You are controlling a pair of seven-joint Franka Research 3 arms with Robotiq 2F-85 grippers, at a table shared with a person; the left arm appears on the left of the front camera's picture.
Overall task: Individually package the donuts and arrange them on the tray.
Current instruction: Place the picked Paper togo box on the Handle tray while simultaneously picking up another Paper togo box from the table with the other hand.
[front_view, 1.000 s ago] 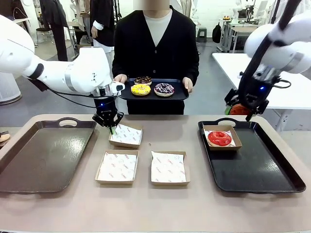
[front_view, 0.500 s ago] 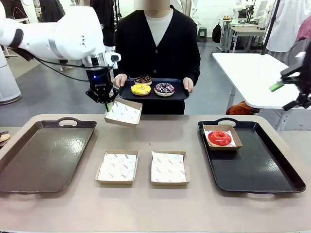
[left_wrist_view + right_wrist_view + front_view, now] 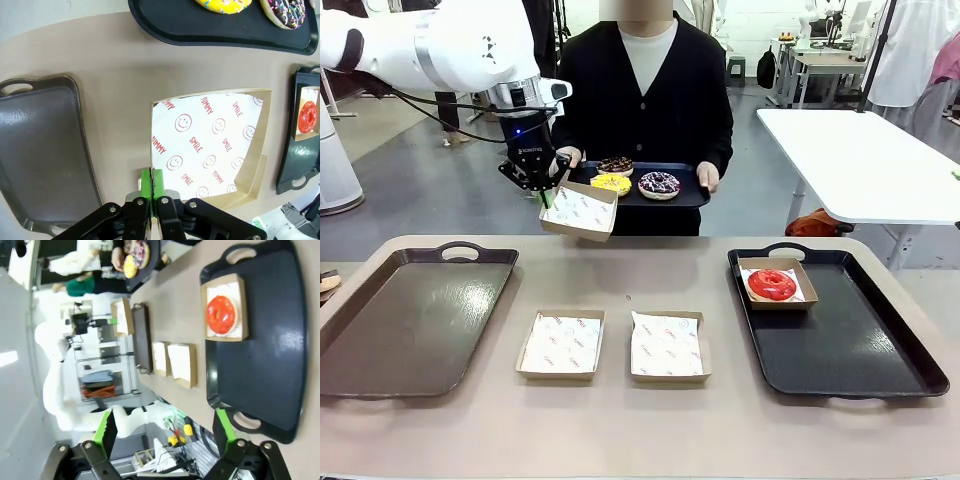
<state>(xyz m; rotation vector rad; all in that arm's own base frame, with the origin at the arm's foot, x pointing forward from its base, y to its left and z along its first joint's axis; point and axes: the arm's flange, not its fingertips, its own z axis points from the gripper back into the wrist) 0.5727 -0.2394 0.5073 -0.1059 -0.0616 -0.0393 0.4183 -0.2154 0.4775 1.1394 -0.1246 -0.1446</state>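
right gripper [image 3: 165, 413]: the green pads [image 3: 106, 430] are held wide apart, with nothing between them. a black tray [image 3: 280, 390] is seen on the table [image 3: 175, 300], with a handle at each short end. a cardboard box [image 3: 243, 305] is set against the tray's long edge facing the table's middle, near the corner by the farther handle. one red donut [image 3: 220, 315] is laid in it on white paper. two empty lined boxes [image 3: 183, 364] are placed side by side on the table just beside that edge. a second dark tray [image 3: 142, 340] is noted beyond them. a third box [image 3: 123, 317] is seen past that tray's end; its support cannot be determined. a yellow donut [image 3: 130, 266] is carried on a held tray [image 3: 150, 262], gripped by a person's hand [image 3: 118, 257].
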